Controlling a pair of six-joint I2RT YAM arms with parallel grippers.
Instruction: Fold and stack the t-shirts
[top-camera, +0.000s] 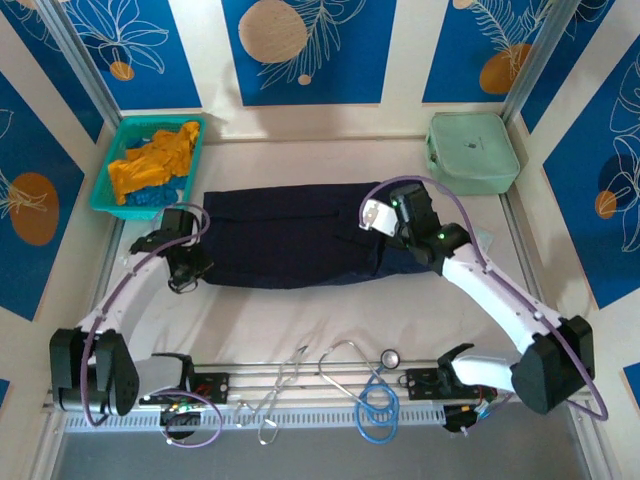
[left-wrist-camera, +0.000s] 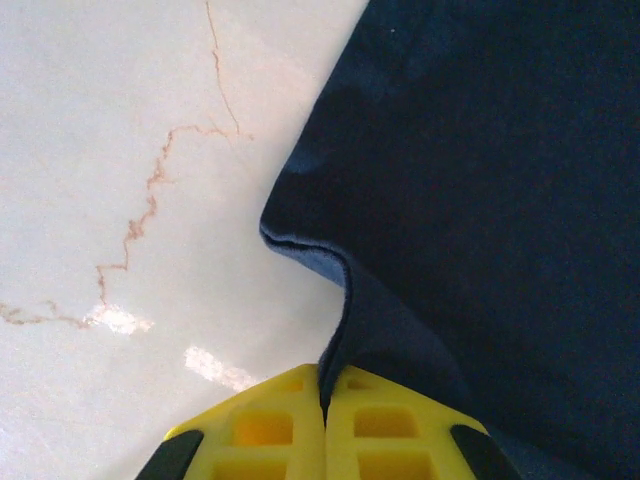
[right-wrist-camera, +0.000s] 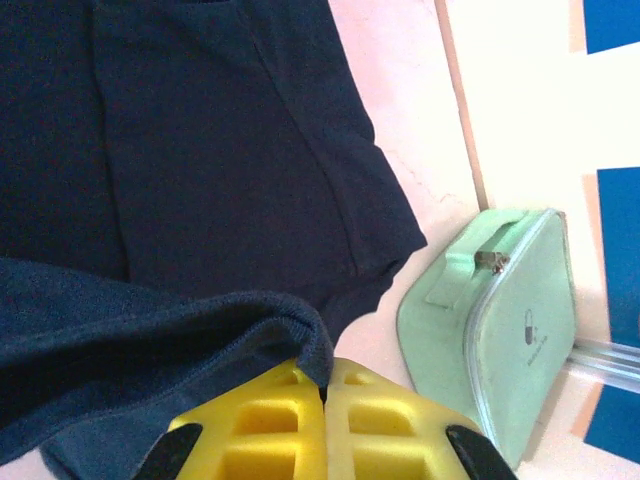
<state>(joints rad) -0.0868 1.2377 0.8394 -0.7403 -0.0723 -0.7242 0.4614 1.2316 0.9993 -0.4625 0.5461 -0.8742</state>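
I've got the navy shirt (top-camera: 290, 235) spread mid-desk (top-camera: 300, 320), its fold underway by my reckoning. The left gripper (left-wrist-camera: 323, 388) and right gripper (right-wrist-camera: 325, 378) are each clamped on an edge. The orange shirt (top-camera: 155, 160) and blue shirt (top-camera: 150, 198) wait in the basket (top-camera: 108, 192), unfolded.

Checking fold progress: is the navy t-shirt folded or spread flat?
Partly folded: the navy t-shirt lies as a long band, and the right gripper, shut on it, holds one edge lifted over the layer below.
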